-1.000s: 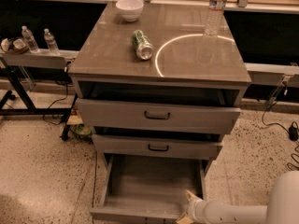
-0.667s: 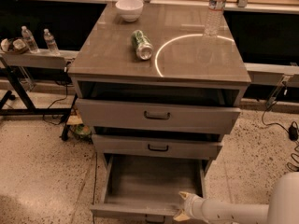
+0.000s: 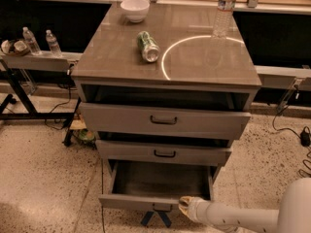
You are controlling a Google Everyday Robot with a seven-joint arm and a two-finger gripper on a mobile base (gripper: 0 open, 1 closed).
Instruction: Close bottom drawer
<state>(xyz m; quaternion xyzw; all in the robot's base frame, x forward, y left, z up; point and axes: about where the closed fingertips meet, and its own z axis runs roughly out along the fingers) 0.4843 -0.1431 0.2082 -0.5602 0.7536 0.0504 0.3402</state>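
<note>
Pincer (image 3: 185, 206) has slid left along the front of the bottom drawer (image 3: 127, 201), nearing its handle (image 3: 162, 207); its jaws are nearly shut. Drawer still out, so the push looks unfinished.

Dim warm light falls on a speckled terrazzo floor (image 3: 39, 169), a black-legged shelf (image 3: 34, 61) at left, a cable (image 3: 305, 136) at right, the tool (image 3: 184, 204) low over that floor.
</note>
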